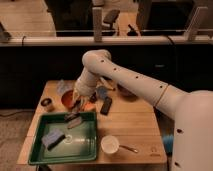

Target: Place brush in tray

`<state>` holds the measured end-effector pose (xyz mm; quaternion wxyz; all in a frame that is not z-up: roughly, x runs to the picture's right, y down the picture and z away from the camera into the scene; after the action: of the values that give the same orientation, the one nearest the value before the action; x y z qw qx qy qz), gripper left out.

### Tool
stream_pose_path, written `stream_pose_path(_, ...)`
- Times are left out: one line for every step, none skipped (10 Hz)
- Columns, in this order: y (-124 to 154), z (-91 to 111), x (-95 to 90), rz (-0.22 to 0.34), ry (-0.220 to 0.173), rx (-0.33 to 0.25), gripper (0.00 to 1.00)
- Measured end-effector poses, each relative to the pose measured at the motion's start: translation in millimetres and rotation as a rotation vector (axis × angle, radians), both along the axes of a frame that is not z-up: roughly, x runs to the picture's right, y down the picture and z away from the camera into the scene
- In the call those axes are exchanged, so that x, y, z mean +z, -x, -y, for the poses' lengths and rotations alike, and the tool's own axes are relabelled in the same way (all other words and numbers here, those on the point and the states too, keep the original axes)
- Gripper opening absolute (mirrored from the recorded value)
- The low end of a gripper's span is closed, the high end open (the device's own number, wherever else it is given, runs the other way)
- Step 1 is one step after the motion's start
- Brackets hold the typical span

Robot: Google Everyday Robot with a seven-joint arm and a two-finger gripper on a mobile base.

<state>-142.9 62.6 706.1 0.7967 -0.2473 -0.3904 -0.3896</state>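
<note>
Hovering hand (78, 103) above far tray (36, 138) rim

single view | high, from near side of table (135, 127) | facing down-forward | mid range | gripper (76, 106) left-centre, over far rim of tray (80, 145)

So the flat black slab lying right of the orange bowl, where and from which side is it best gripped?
Across its narrow width, near mid-length, coming straight down. The black slab lies flat on the table, long and thin, so likely only its two long edges offer a grip. The hand hangs left of it in view, over the far rim of the green tray.
</note>
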Motion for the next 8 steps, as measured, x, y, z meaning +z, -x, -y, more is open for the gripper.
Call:
stream_pose_path(8, -2, 0.9, 0.01, 0.005, -0.007, 0.03)
stream_pose_path(15, -6, 2.7, 0.018, 0.014, -0.015, 0.03)
stream_pose_path(19, -9, 4.8, 0.025, 0.023, -0.02, 0.03)
stream_pose_path(21, -11, 6.4, 0.03, 0.028, -0.023, 0.03)
stream_pose_path(25, -17, 10.9, 0.036, 0.038, -0.028, 0.03)
stream_pose_path(29, -19, 13.3, 0.04, 0.041, -0.03, 0.03)
stream_pose_path(34, -23, 16.5, 0.044, 0.045, -0.035, 0.03)
stream_pose_path(39, -25, 19.4, 0.047, 0.052, -0.041, 0.03)
